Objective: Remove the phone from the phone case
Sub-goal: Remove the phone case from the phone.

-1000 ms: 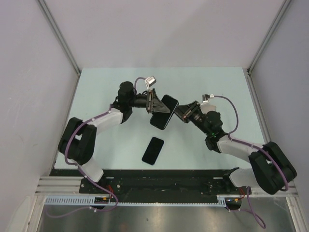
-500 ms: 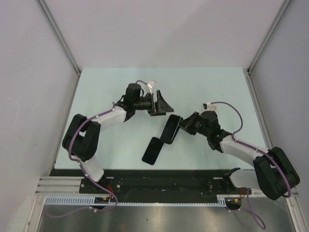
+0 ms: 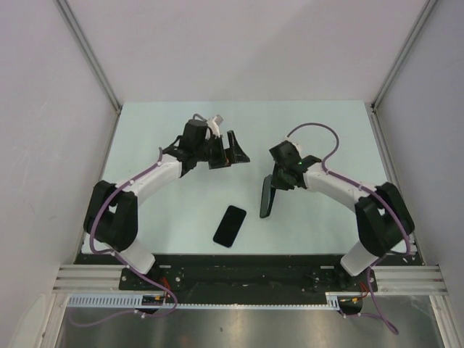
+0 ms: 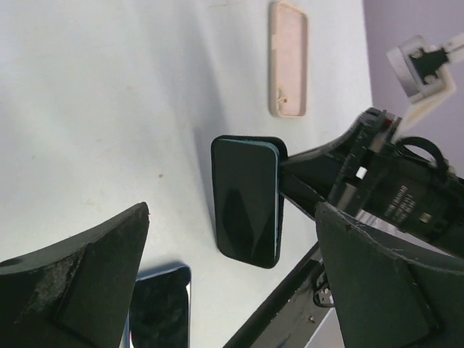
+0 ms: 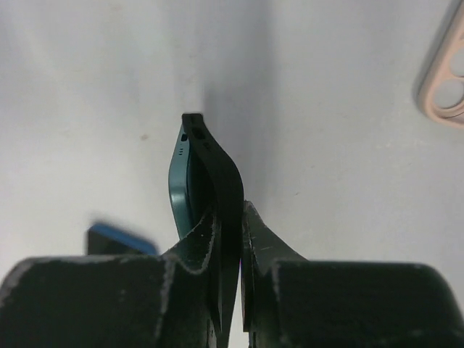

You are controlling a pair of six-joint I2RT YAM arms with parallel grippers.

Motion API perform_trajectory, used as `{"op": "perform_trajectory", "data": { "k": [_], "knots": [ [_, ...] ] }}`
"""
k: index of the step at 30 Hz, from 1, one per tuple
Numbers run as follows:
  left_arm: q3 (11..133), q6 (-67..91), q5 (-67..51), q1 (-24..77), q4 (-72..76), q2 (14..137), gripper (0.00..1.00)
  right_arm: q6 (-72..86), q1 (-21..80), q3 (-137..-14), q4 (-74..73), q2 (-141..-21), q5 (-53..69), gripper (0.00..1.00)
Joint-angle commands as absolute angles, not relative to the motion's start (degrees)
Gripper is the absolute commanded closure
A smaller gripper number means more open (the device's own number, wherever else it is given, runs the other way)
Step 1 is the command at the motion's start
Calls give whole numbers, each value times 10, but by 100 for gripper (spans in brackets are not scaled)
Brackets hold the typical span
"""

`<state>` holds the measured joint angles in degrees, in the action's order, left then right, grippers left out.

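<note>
Fingers (image 4: 80,283) of the left gripper (image 3: 228,151) stand fully apart with nothing between them, poised over the middle of the table (image 3: 167,123). The right gripper (image 5: 232,216) is pinched tight on the black case (image 5: 217,159).

From the top camera the held bundle is only a dark slab standing on edge. Whether its lower end touches the table I cannot tell. The right wrist view shows more: the case wall bows away from the teal phone (image 4: 246,203), which sits beside it, partly out. The left wrist view shows the phone's glass face.

A second phone (image 3: 230,225) lies flat near the front edge, just beside the bundle. A pink case (image 4: 288,58) lies beyond, clear only in the wrist views.
</note>
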<state>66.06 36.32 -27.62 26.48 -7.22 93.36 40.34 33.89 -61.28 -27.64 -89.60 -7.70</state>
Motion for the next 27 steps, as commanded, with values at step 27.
{"op": "perform_trajectory", "data": {
  "k": [27],
  "knots": [
    [630, 359, -256, 250, -152, 924, 0, 368, 413, -642, -330, -1172, -109, 77]
  ]
}}
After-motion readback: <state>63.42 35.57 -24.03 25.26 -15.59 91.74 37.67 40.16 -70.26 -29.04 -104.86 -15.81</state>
